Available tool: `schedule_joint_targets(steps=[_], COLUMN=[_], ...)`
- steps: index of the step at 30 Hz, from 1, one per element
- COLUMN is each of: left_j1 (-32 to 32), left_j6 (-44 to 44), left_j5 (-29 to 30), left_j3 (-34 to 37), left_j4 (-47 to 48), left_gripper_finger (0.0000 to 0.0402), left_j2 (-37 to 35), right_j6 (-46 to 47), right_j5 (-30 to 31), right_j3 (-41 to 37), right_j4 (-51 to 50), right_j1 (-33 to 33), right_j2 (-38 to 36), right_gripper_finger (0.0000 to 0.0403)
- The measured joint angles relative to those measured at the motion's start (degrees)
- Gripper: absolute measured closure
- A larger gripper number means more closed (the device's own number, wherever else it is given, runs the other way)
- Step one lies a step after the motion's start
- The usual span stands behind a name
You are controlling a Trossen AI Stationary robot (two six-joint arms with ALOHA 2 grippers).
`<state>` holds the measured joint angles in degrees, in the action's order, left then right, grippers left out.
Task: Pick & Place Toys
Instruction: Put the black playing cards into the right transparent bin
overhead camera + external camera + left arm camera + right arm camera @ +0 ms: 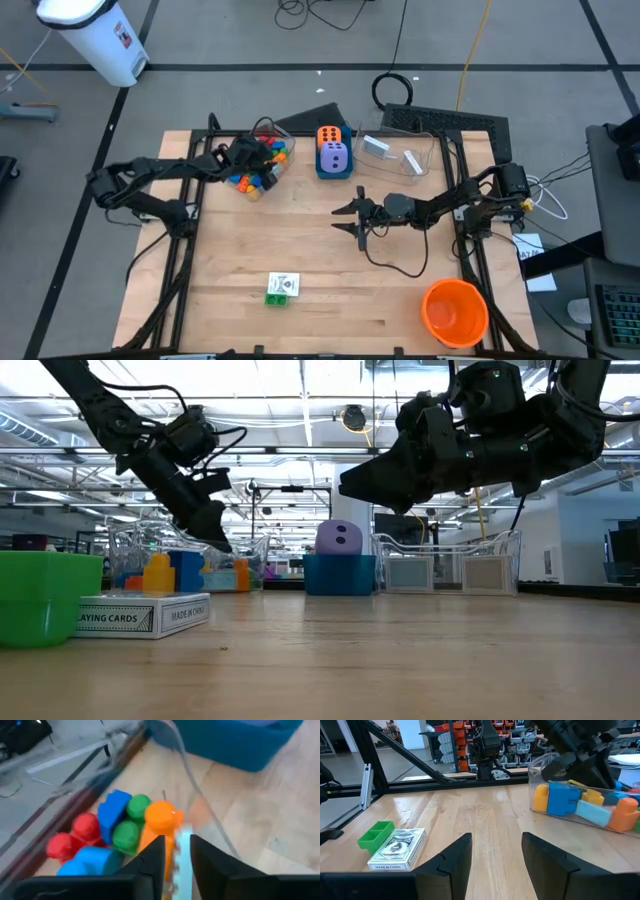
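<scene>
Bricks of red, orange, yellow, green and blue fill the clear tub at the back left of the table, and the left gripper reaches down into that tub from the left side. In its wrist view the two dark fingers stand a narrow gap apart, with a pale blue brick between them above the heap; whether they press on it cannot be told. Toward the front of the table, a little left of centre, a deck of playing cards lies flat with a green brick touching its near edge. Right of the brick tub sits a blue box holding an orange die and a purple die. Further right is a second clear tub with white cards inside. The right gripper hangs over the middle of the table, well apart from the cards and the tubs, its fingers spread with nothing between them. At the front right corner stands an orange cup.
</scene>
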<state>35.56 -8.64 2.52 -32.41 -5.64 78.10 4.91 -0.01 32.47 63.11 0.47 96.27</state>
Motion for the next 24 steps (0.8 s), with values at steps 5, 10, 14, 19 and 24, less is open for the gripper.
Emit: schedule_joint_targets(steps=[5, 10, 14, 19, 24], left_j1=[0.07, 0.06, 0.06, -0.11, -1.77], left_j6=[0.14, -0.29, -1.63, -0.87, 4.38], left_j5=[0.28, 0.46, 0.44, 0.42, 0.30], left_j3=[-0.06, -0.06, -0.06, -0.06, -0.06], left_j4=[-0.32, -2.06, -2.20, -1.91, 0.60], left_gripper_finger=[0.0267, 0.0239, 0.0228, 0.0232, 0.0242], left_j2=[-0.03, -1.97, -6.21, -14.75, -23.81], right_j6=[0.00, 0.00, 0.00, -0.02, 0.00], right_j5=[0.00, 0.00, 0.02, 0.20, 0.20], right_j3=[0.00, 0.00, 0.00, 0.00, 0.00], right_j4=[-0.23, -0.42, -0.42, -0.42, -0.42], right_j1=[-0.02, -0.02, -0.01, -0.02, -0.02], right_j2=[0.00, 0.00, 0.00, 0.00, 0.00], right_gripper_finger=[0.0238, 0.0238, 0.0238, 0.0238, 0.0238])
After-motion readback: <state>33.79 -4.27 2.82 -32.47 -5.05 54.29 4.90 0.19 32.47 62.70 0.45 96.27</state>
